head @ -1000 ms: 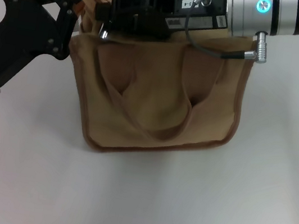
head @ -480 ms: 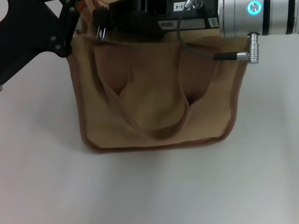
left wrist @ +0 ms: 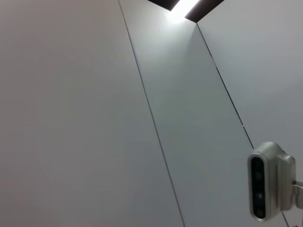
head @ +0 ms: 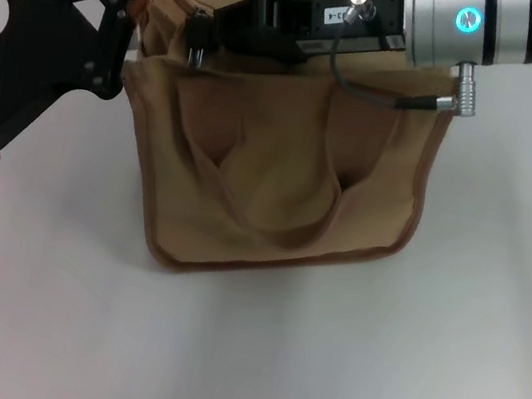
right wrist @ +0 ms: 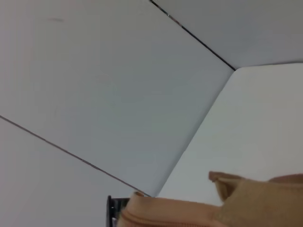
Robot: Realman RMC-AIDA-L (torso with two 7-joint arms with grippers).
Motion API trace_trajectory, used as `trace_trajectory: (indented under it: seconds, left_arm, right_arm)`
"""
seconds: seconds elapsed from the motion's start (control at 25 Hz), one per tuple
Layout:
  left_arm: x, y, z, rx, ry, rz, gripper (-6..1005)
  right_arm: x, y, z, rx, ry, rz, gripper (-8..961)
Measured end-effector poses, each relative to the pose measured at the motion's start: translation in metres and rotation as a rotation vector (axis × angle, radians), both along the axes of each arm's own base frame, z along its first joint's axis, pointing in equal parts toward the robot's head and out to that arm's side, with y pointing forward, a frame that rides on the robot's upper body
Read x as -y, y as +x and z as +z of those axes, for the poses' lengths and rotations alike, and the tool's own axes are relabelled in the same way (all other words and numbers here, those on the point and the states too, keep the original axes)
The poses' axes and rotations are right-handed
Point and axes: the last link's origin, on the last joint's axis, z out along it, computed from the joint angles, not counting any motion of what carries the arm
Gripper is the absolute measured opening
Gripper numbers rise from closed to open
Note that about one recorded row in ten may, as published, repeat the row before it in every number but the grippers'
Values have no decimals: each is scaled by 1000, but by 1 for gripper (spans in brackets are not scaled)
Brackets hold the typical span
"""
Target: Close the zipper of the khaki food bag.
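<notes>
The khaki food bag (head: 280, 176) stands upright mid-table, one handle hanging down the front. My left gripper (head: 132, 8) is at the bag's left top corner, shut on the fabric end there. My right gripper (head: 196, 39) reaches across the bag's top from the right. Its thin black fingers are pressed together near the left end of the zipper, where the small pull sits. The arm hides most of the zipper line. In the right wrist view the bag's tan top edge (right wrist: 189, 213) shows, with a black fingertip (right wrist: 110, 213) beside it.
The white table (head: 340, 373) spreads in front of the bag and to both sides of it. My right arm's silver forearm (head: 496, 28) and its cable (head: 393, 98) hang over the bag's right top. The left wrist view shows only wall panels and a grey camera unit (left wrist: 270, 194).
My right gripper closed its fingers, barely moving along the bag's top. The bag's top left is about as high as before. The left gripper has barely moved.
</notes>
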Motion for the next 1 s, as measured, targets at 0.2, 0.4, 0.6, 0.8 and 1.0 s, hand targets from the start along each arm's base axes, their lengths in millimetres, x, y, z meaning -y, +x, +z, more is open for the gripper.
trace_trajectory:
  seconds: [0.2,0.4,0.6,0.8,1.0]
  left_arm:
    - [0,-3,1,10,10,19,15]
    - [-1,-6,2,21,18,52,14]
    - [-4,-11,1,11,16,89,14]
    - [-9,-15,2,20,4,132,14]
    - [-14,-20,5,25,22,177,15]
  right_arm:
    - [-1,9,5,-1,36,4,8]
    - [-1,13,9,-3,55,3,8]
    - [-1,22,15,5,82,-5,7]
    - [-1,34,20,27,106,-16,6]
    - [-1,48,29,36,142,-36,5]
